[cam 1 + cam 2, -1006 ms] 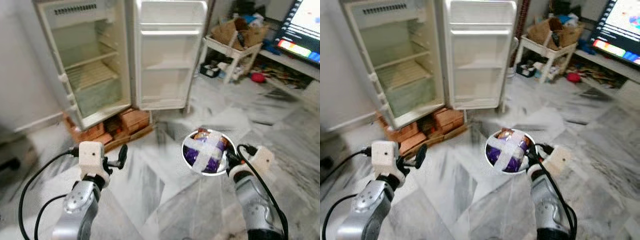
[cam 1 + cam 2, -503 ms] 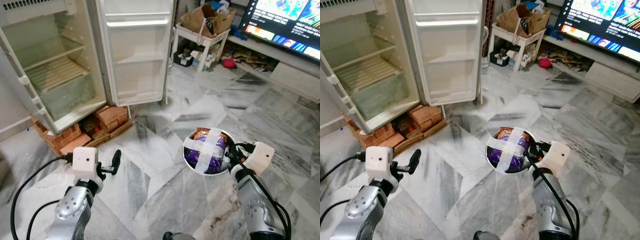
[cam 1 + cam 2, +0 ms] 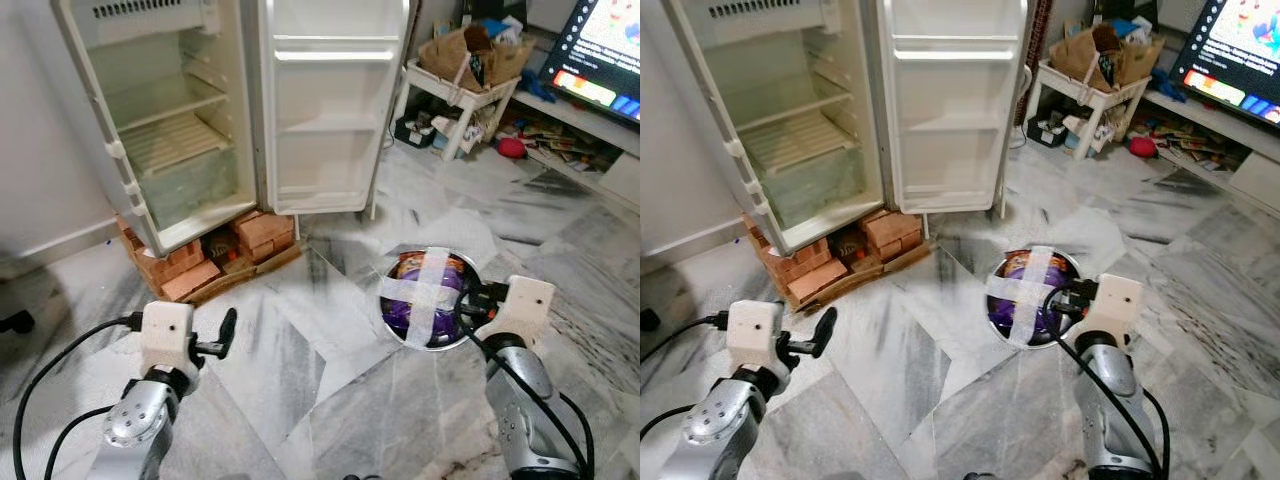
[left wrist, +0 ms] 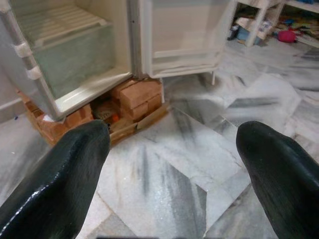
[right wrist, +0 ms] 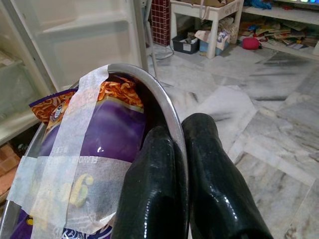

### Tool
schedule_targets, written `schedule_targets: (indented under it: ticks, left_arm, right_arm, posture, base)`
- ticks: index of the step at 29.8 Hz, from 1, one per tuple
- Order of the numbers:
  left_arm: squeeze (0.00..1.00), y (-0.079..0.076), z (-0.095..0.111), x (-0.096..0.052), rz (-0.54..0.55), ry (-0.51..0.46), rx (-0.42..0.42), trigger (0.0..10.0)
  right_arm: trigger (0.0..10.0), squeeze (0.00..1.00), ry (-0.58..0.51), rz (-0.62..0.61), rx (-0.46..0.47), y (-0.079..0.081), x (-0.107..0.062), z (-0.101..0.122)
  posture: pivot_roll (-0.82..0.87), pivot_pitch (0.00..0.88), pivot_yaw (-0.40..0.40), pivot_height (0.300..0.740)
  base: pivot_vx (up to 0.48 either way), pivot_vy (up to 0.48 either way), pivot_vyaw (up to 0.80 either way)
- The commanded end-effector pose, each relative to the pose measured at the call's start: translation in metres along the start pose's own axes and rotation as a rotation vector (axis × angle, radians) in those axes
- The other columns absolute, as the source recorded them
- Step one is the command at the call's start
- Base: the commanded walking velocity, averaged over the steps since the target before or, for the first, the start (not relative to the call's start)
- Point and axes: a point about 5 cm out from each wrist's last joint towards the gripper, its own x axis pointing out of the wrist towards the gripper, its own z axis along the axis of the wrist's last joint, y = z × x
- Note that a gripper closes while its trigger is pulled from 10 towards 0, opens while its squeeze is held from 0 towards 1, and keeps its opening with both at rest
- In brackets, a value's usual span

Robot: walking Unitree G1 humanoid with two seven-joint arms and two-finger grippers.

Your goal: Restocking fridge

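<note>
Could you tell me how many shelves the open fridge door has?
3 on the fridge door: a top shelf near its upper edge, a middle shelf, and a bottom shelf near its lower edge.

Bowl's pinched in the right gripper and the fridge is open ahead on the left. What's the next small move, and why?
Probably step forward and left toward the fridge. The right gripper is clamped on the rim of the steel bowl with the taped purple packet, but open marble floor lies between it and the bare shelves. The left gripper is open.
</note>
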Motion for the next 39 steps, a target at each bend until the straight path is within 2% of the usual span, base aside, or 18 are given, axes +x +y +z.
schedule_targets:
  ticks: [1,7,13,23,35,38,39]
  left_arm:
    - [0.00,0.004,-0.003,0.000,-0.013,0.010,0.022,10.0]
    - [0.00,0.014,-0.003,0.001,0.000,0.018,0.034,10.0]
    - [0.00,0.007,0.000,0.007,-0.033,0.003,0.049,10.0]
    - [0.00,0.005,0.000,0.007,-0.034,-0.008,0.038,10.0]
    - [0.00,-0.002,-0.007,0.001,-0.034,-0.012,0.018,10.0]
    - [0.00,0.000,-0.008,-0.001,-0.019,-0.019,0.027,10.0]
    - [0.00,0.008,-0.010,-0.005,0.011,-0.023,0.042,10.0]
  right_arm:
    - [10.0,0.00,-0.060,-0.027,-0.029,-0.014,0.001,0.014]
    - [10.0,0.00,-0.054,-0.060,-0.032,-0.023,0.002,0.014]
    - [10.0,0.00,-0.046,-0.062,-0.007,-0.018,-0.001,0.009]
    - [10.0,0.00,-0.035,-0.059,0.007,-0.016,-0.002,0.006]
    - [10.0,0.00,-0.015,-0.037,0.003,-0.012,-0.005,0.000]
    - [10.0,0.00,-0.032,0.011,-0.034,-0.010,-0.001,0.005]
    - [10.0,0.00,-0.035,0.017,-0.042,-0.012,0.002,0.008]
  posture:
    - [0.10,0.043,-0.039,0.740]
    - [0.09,0.046,-0.022,0.740]
    - [0.09,0.044,-0.016,0.740]
    - [0.08,0.044,-0.018,0.740]
    - [0.10,0.024,-0.039,0.740]
    - [0.11,0.014,-0.058,0.740]
    - [0.11,0.009,-0.064,0.740]
  base:
    - [0.000,0.000,0.00]
    - [0.000,0.122,0.00]
    - [0.000,0.480,-0.22]
    - [0.000,0.399,0.00]
    - [0.000,0.000,0.00]
    - [0.000,0.000,0.00]
    - [0.000,0.000,0.00]
